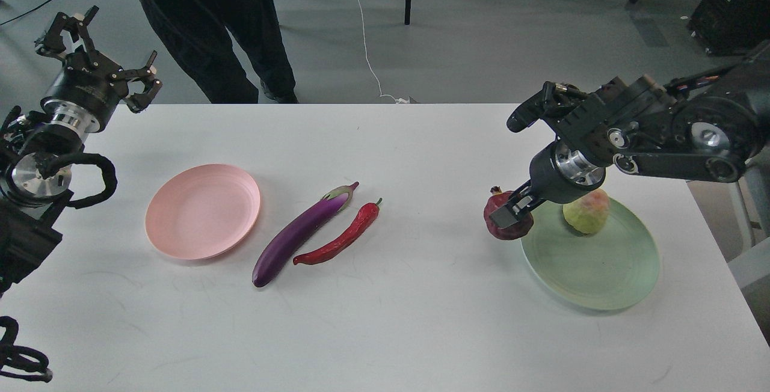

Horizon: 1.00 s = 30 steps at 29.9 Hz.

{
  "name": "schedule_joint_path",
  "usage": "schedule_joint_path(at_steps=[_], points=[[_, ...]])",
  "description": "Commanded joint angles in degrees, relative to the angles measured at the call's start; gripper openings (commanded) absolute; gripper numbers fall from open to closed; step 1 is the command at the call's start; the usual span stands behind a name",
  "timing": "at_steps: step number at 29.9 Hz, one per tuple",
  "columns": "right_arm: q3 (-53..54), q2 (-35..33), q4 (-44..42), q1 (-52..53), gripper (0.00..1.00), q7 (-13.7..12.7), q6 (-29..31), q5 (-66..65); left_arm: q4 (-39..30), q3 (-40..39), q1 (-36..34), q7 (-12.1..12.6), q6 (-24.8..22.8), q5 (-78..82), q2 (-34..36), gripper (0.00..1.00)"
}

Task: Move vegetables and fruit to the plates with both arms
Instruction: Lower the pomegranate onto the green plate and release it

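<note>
White table (421, 332) under our head view: our right pincer (511, 214) sits closed around the pomegranate (504, 223) just left of the green plate (592, 272), while the eggplant (298, 235) lies diagonally, to the right of our open, empty left pincer (96, 49).

Right end effector (511, 214) down on pomegranate (507, 219) at green plate (592, 263) rim; yellow-green fruit (586, 210) on plate. Eggplant (301, 232), chili (340, 237) side by side beside empty pink plate (203, 210). Left end effector (99, 49) raised, fingers spread.
</note>
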Motion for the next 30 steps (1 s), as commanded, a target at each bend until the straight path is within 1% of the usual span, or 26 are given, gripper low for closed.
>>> schedule_joint_path(at_steps=[1,4,9,13,15,17,19,20,22,27,30], points=[[-0.43,-5.26,2.46,-0.16,0.49,-0.18,0.0,-3.63,-0.01,0.16,-0.09,0.18,0.15,0.08,-0.1,0.98],[-2.45,-8.78,5.98,-0.43,0.51,-0.45,-0.08,-6.01,-0.1,0.16,-0.09,0.0,0.24,0.17,-0.19,0.98],[-3.25,-15.11,6.34,-2.44,0.63,-0.97,-0.17,-9.87,-0.1,0.16,-0.09,0.35,0.24,0.17,-0.19,0.98],[-2.11,-17.4,5.9,-6.66,0.68,-0.97,-1.13,-11.55,-0.54,0.16,-0.7,0.79,0.15,0.52,-0.45,0.98],[-1.23,-17.58,5.81,-8.24,0.75,-0.97,-2.63,-11.46,-0.54,0.16,-0.97,1.05,0.15,1.31,-0.63,0.98],[-0.61,-17.75,5.73,-9.21,0.81,-0.89,-3.16,-11.46,-0.54,0.16,-1.84,2.28,0.41,1.57,-0.63,0.98],[-0.61,-18.45,5.81,-9.39,0.92,-0.8,-3.16,-11.47,-0.45,0.16,-2.46,5.08,0.68,1.57,-0.98,0.98],[-0.44,-19.15,5.9,-9.39,0.94,-0.89,-3.16,-11.55,-0.45,0.08,-2.55,6.58,0.59,1.57,-1.07,0.98],[0.88,-20.56,5.9,-9.39,0.96,-0.89,-3.16,-11.47,-0.54,0.08,-2.64,7.38,0.07,1.57,-1.16,0.98],[6.06,-24.6,5.38,-9.48,0.98,-0.97,-3.16,-11.29,-0.62,0.16,-4.66,7.56,0.01,3.32,-1.16,0.98],[13.25,-25.31,1.35,-10.35,0.98,-0.62,-3.51,-9.37,-1.23,0.25,-6.15,7.65,0.07,7.45,-1.24,0.98]])
